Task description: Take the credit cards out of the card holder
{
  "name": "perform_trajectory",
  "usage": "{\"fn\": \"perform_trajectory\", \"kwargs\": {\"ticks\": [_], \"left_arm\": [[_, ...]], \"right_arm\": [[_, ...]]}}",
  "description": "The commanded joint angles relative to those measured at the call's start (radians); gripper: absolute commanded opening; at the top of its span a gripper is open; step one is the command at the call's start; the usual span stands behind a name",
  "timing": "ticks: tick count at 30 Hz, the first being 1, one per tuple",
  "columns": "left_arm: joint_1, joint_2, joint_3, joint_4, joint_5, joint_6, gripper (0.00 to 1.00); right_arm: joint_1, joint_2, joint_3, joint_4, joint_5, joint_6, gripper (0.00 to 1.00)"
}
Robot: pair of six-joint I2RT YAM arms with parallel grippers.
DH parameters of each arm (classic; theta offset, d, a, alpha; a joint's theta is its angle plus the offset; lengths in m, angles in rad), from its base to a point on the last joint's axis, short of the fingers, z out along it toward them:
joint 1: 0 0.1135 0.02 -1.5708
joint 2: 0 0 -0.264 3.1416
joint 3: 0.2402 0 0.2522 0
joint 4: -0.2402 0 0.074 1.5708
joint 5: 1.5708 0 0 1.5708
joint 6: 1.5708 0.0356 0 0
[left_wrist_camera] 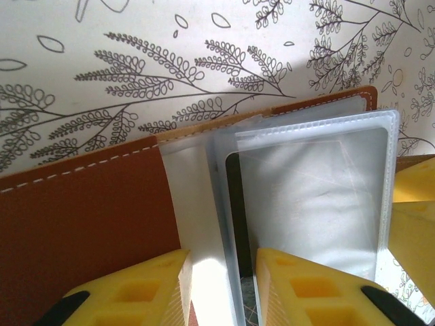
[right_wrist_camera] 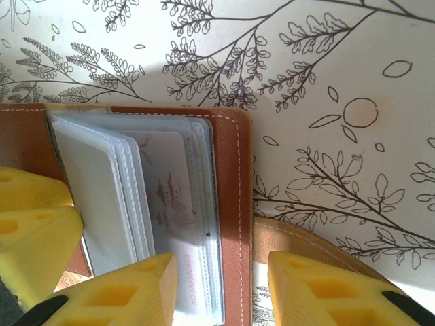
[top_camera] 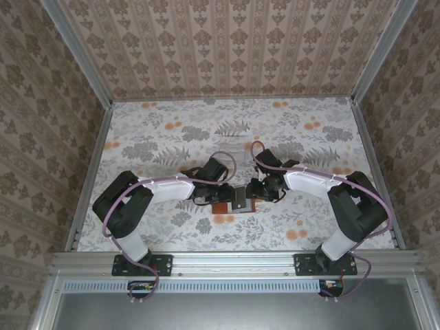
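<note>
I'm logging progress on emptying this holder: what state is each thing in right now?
card holder: open, lying on the table.
clear sleeves: fanned apart.
cards: inside the sleeves.
left gripper: open, sleeves between its fingers.
right gripper: open.

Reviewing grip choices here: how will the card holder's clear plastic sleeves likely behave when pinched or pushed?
The clear sleeves are probably floppy: thin leaves fanned apart, with creases showing. Their glossy surface suggests they may slip when pinched. The card holder looks thin and light, so it might slide on the table if pushed.
</note>
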Motion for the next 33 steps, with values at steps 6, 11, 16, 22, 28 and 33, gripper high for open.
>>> {"fn": "perform_trajectory", "kwargs": {"ticks": [6, 11, 16, 22, 28, 33], "left_arm": [[-0.006, -0.005, 0.017, -0.029, 0.003, 0.026, 0.31], [-0.006, -0.004, 0.022, -0.030, 0.005, 0.026, 0.30], [-0.005, -0.002, 0.022, -0.030, 0.004, 0.026, 0.30], [-0.006, -0.004, 0.020, -0.029, 0.004, 0.025, 0.30], [-0.006, -0.016, 0.015, -0.034, -0.008, 0.024, 0.30], [-0.005, -0.028, 0.003, -0.031, -0.020, 0.025, 0.29]], "right_arm": [[0.006, -0.051, 0.025, -0.067, 0.126, 0.007, 0.52], [0.007, -0.075, 0.007, -0.007, 0.074, 0.020, 0.45], [0.007, -0.024, 0.001, 0.068, -0.052, 0.031, 0.44], [0.010, 0.040, 0.008, 0.076, -0.063, 0.016, 0.44], [0.011, 0.064, 0.002, 0.066, -0.043, 0.014, 0.35], [0.010, 0.069, 0.003, 0.050, -0.031, 0.006, 0.30]]}}
